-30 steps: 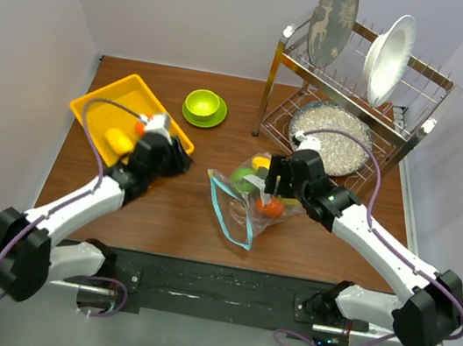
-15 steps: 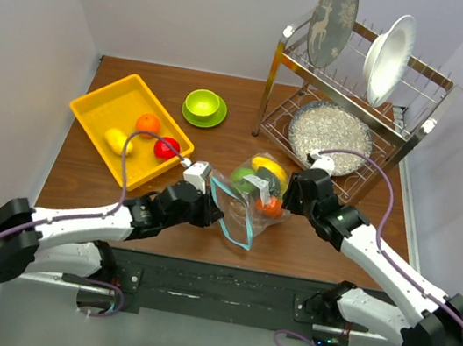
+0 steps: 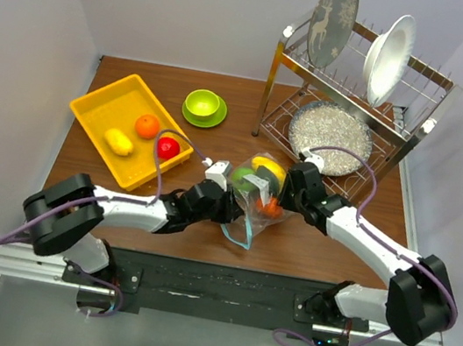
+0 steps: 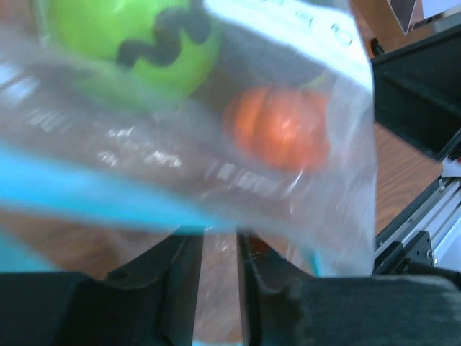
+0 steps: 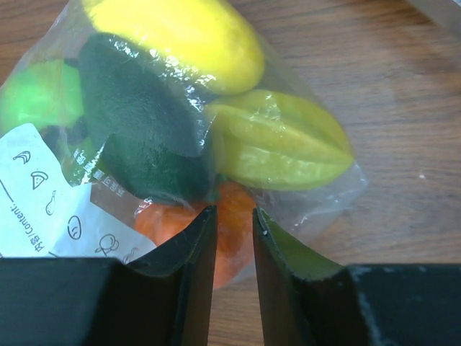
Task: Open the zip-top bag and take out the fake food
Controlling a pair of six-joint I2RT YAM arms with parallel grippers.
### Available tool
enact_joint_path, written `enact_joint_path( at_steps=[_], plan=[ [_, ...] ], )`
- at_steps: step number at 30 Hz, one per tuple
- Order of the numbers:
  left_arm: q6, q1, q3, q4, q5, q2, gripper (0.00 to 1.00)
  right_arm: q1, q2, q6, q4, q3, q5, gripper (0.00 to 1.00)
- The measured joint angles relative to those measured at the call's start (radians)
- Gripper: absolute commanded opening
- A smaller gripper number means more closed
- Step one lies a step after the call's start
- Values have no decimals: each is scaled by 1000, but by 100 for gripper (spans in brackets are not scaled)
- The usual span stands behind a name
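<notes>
From above, the zip-top bag (image 3: 249,203) lies on the brown table (image 3: 120,199), its teal strip on the side towards the arm bases, with the fake food (image 3: 269,169) bunched at the end far from that strip. The left gripper (image 3: 228,201) is at the bag's left edge by the strip, and the right gripper (image 3: 288,191) is against the bag's right side. Well to the left of the bag sits a yellow tray (image 3: 102,96) holding a yellow piece, an orange one and a red one. A lime-green bowl (image 3: 203,103) stands beyond the bag, and a dish rack (image 3: 355,96) stands beyond it to the right. In the left wrist view, blurred, the two fingers (image 4: 180,270) stand close with a thin gap just under the teal strip; whether they grip plastic I cannot tell. A green piece and an orange piece show through the bag above them. In the right wrist view the fingers (image 5: 191,270) are nearly together, not yet pinching the bag's plastic at the orange piece, with a yellow piece, a star fruit and a dark green piece beyond.
</notes>
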Motion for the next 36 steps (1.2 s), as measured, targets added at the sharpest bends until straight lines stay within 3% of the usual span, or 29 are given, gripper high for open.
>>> enact_joint_path(
  at_steps=[11, 23, 31, 36],
  plan=[
    [34, -3, 48, 130, 31, 134, 75, -2, 94, 26, 69, -1, -53, 25],
    [51, -31, 36, 193, 32, 133, 84, 26, 100, 10, 92, -14, -83, 28],
    [89, -79, 67, 138, -63, 153, 88, 72, 71, 3, 88, -44, -88, 28],
    [99, -94, 101, 84, -126, 175, 91, 111, 48, -2, 86, -52, -90, 22]
  ],
)
